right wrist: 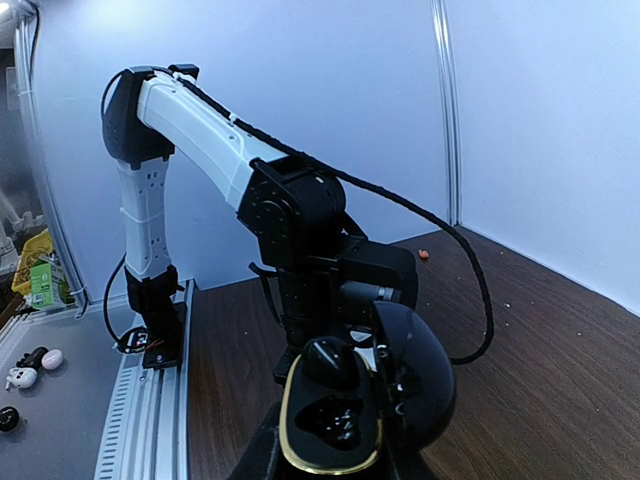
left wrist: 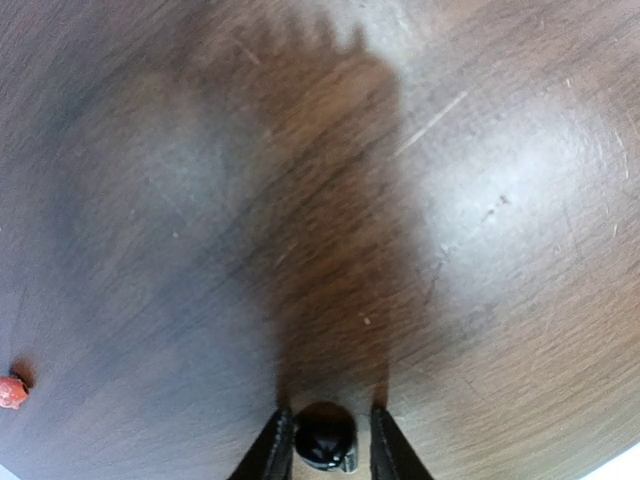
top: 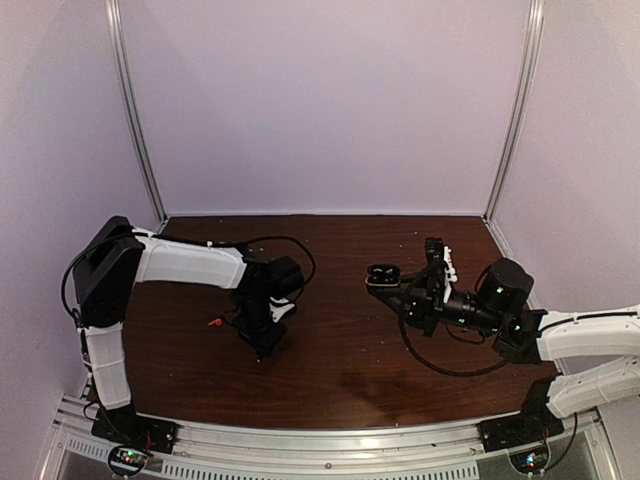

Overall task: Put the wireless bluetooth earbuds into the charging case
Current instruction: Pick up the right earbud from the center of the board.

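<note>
In the left wrist view a black earbud (left wrist: 325,437) lies on the brown table between the tips of my left gripper (left wrist: 328,412). The left finger touches it and a thin gap shows at the right finger, so the jaws are narrowly open. From above, the left gripper (top: 265,343) points straight down at the table. My right gripper (right wrist: 332,458) is shut on the charging case (right wrist: 330,440), held off the table with its lid (right wrist: 420,385) swung open. A glossy black earbud (right wrist: 335,362) sits in the far well; the near well (right wrist: 338,425) is empty. The case (top: 383,276) faces the left arm.
A tiny red piece (left wrist: 10,392) lies on the table left of the left gripper, also seen from above (top: 214,322). A black cable (top: 440,366) hangs in a loop from the right arm. White walls close three sides; an aluminium rail (top: 320,440) runs along the near edge.
</note>
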Controlling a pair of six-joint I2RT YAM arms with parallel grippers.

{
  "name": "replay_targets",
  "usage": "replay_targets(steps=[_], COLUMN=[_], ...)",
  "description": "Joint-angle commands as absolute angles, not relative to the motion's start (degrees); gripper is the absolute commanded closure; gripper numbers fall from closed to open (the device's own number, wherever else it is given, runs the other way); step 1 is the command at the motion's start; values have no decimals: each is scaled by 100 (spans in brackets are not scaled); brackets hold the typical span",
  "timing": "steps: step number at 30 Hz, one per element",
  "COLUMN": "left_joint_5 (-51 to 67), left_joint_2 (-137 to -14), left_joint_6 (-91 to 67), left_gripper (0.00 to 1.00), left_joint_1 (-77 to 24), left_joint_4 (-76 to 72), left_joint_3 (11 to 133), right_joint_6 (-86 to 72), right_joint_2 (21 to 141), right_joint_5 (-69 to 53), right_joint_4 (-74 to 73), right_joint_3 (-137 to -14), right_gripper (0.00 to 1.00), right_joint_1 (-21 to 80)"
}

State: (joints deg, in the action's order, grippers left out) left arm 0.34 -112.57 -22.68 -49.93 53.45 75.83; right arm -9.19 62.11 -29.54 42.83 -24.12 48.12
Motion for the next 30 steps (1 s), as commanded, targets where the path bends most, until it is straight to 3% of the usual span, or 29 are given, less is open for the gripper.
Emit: replay_targets(steps=[1, 11, 22, 30], left_joint_5=[328, 325, -5, -125], left_joint_2=[-11438, -11408, -11391, -10889], left_joint_6=[-2145, -2097, -2057, -2232], left_gripper=[74, 72, 86, 88], left_joint_1=[-5017, -5025, -5158, -5150], left_joint_4=[5467, 5551, 5530, 4864], left_joint_3=[7641, 7537, 7534, 7268], right_joint_6=[-861, -870, -845, -899], right_joint_2=[6057, 6036, 6083, 6142], right_joint_5=[-2880, -2875, -2866, -2812], right_joint_4=[4299, 4331, 4341, 4358], right_joint_3=[-2518, -2486, -2468, -2453], right_gripper=[100, 100, 100, 100], right_joint_1=[4768, 4772, 4772, 4772])
